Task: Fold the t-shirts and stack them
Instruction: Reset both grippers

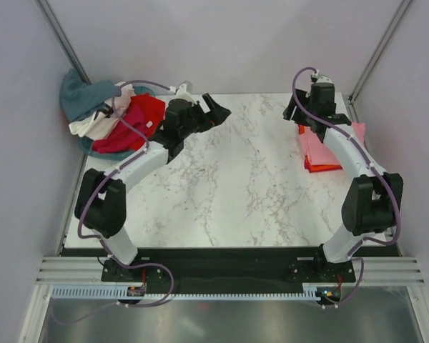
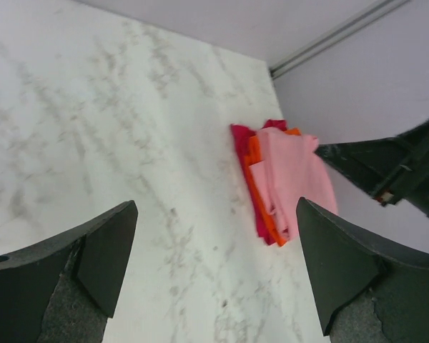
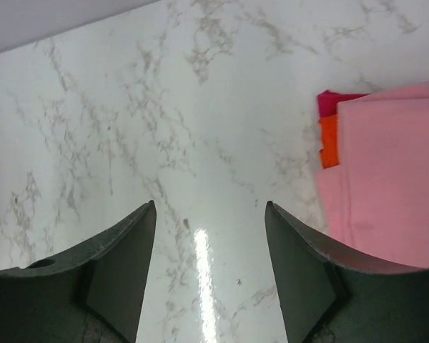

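A folded stack of t-shirts lies at the table's right edge, light pink [image 1: 316,145] on top with orange [image 1: 323,168] showing beneath. The left wrist view shows the pink shirt [image 2: 293,179] over an orange one [image 2: 260,194] and a magenta one [image 2: 241,153]. An unfolded heap sits at the far left: teal-grey [image 1: 81,93], white [image 1: 91,124] and red [image 1: 137,120]. My left gripper [image 1: 218,113] hovers just right of the heap, open and empty [image 2: 216,205]. My right gripper [image 1: 294,111] hangs open and empty [image 3: 210,205] beside the stack's far left corner, the pink shirt [image 3: 393,186] to its right.
The marble tabletop [image 1: 236,186] stretches between heap and stack. Grey walls enclose the back and both sides, with metal posts in the far corners [image 1: 61,36]. The right arm's dark finger [image 2: 386,168] shows in the left wrist view beside the stack.
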Controlling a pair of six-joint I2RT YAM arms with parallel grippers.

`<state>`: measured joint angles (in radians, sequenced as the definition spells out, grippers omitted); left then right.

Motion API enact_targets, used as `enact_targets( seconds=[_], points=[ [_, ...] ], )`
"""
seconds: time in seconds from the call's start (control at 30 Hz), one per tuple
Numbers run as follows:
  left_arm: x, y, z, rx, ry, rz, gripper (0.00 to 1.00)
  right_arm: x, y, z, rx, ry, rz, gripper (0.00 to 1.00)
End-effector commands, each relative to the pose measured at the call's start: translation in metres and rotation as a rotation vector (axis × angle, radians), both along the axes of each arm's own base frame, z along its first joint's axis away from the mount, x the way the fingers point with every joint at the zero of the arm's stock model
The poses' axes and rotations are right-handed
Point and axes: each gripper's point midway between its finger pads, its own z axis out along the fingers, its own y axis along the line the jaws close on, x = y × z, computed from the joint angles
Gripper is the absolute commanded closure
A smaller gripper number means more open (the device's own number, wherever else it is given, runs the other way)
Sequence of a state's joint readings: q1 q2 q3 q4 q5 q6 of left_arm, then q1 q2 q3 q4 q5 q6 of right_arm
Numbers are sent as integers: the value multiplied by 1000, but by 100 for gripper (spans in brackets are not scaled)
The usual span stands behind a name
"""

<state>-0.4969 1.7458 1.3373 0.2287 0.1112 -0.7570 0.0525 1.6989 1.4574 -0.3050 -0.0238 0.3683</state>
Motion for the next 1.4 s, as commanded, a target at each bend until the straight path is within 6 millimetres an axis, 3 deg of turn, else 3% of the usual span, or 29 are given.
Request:
enact_targets(
  seconds=[0.0, 0.03, 0.07, 0.13, 0.17, 0.2, 0.23, 0.3, 0.33, 0.37, 0.47, 0.5, 0.53, 0.6, 0.77, 0.8, 0.83, 0.9, 0.93, 1.1, 1.2, 1.37],
  points=[
    [-24, 49, -20, 138, 10, 42, 0, -21, 32, 30, -99, -105, 59, 30],
    [-35, 59, -6, 142, -20, 55, 0, -35, 39, 27, -127, -111, 81, 30],
    [-44, 71, -27, 191, 6, 76, 0, -44, 53, 27, -166, -126, 100, 30],
    [-60, 82, -36, 215, 23, 91, 0, -64, 59, 22, -221, -161, 109, 29],
    [-76, 90, -48, 222, 42, 93, 0, -74, 72, 22, -228, -181, 124, 29],
    [-84, 94, -52, 220, 49, 92, 0, -77, 73, 28, -224, -226, 106, 29],
    [-99, 98, -75, 225, 87, 79, 0, -91, 74, 22, -209, -237, 116, 28],
    [-115, 100, -72, 184, 56, 63, 0, -101, 85, 28, -150, -303, 142, 27],
    [-127, 104, -90, 190, 71, 53, 0, -111, 87, 13, -139, -290, 165, 24],
    [-134, 108, -83, 178, 40, 59, 0, -116, 93, 9, -134, -290, 193, 23],
    [-151, 122, -103, 225, 40, 70, 0, -130, 92, -26, -156, -218, 205, 24],
    [-156, 126, -97, 222, 17, 76, 0, -134, 90, -30, -150, -215, 199, 25],
    [-163, 129, -108, 234, 33, 73, 0, -141, 85, -49, -166, -180, 191, 26],
    [-170, 131, -109, 229, 21, 63, 1, -147, 80, -54, -149, -179, 164, 26],
    [-186, 139, -132, 302, 37, 30, 4, -171, 94, -86, -70, -116, 254, 27],
    [-188, 141, -137, 317, 41, 30, 4, -170, 99, -80, -39, -162, 267, 27],
    [-191, 146, -146, 341, 46, 35, 4, -180, 98, -99, -33, -143, 282, 27],
    [-194, 147, -152, 353, 49, 31, 4, -182, 93, -102, -23, -184, 259, 27],
    [-197, 145, -153, 346, 52, 14, 4, -192, 87, -120, -32, -160, 245, 27],
    [-200, 135, -152, 289, 26, -27, 1, -193, 81, -100, -9, -257, 208, 26],
    [-201, 131, -162, 264, 62, -31, 0, -195, 77, -104, -11, -237, 192, 26],
    [-199, 124, -150, 245, 37, -61, 1, -200, 86, -100, 35, -266, 230, 27]
  ],
)
